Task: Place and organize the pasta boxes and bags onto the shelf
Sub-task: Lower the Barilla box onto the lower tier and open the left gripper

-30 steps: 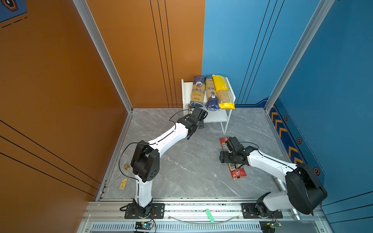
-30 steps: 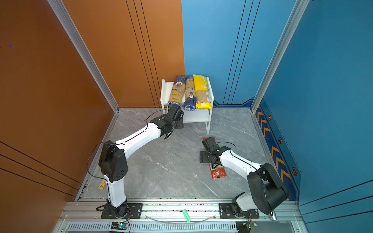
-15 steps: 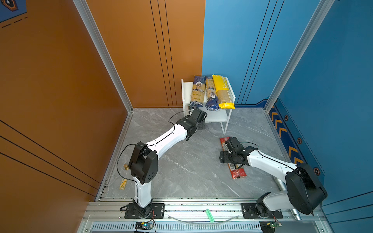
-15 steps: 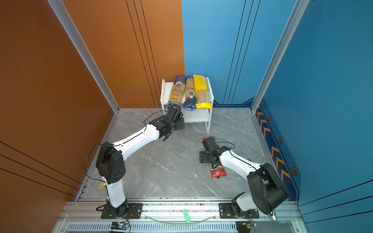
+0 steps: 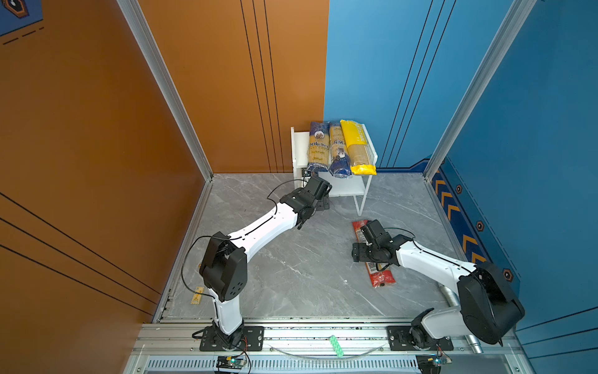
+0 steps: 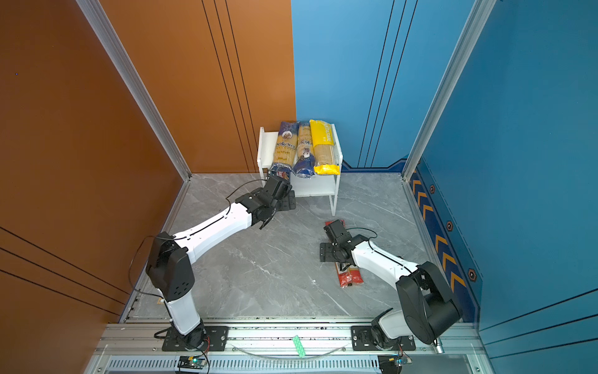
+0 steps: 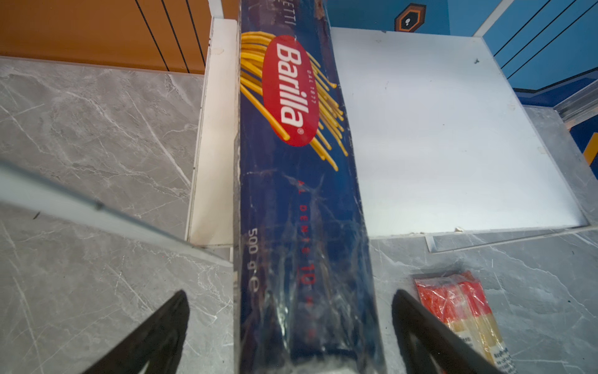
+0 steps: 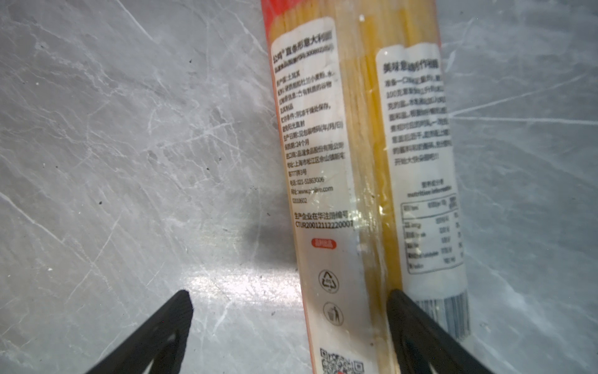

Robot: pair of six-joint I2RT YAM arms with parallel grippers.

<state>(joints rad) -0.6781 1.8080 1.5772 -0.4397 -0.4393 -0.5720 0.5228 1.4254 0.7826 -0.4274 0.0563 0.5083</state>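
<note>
Our left hand stands wide open, holding nothing, astride the Barilla pack, which lies on the shelf lower board. Our right hand, also wide open, hangs over the red-ended pack on the worktop.

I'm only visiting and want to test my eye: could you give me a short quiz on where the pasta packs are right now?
1. True or false: the Barilla spaghetti pack lies on the lower board of the white shelf.
2. How many packs lie on the shelf's top board? A: two. B: three. C: five.
3. Which pack is not yet on the shelf, and where is it?

Key:
1. True
2. B
3. The clear pack with red ends, lying on the grey marbled surface.
</note>
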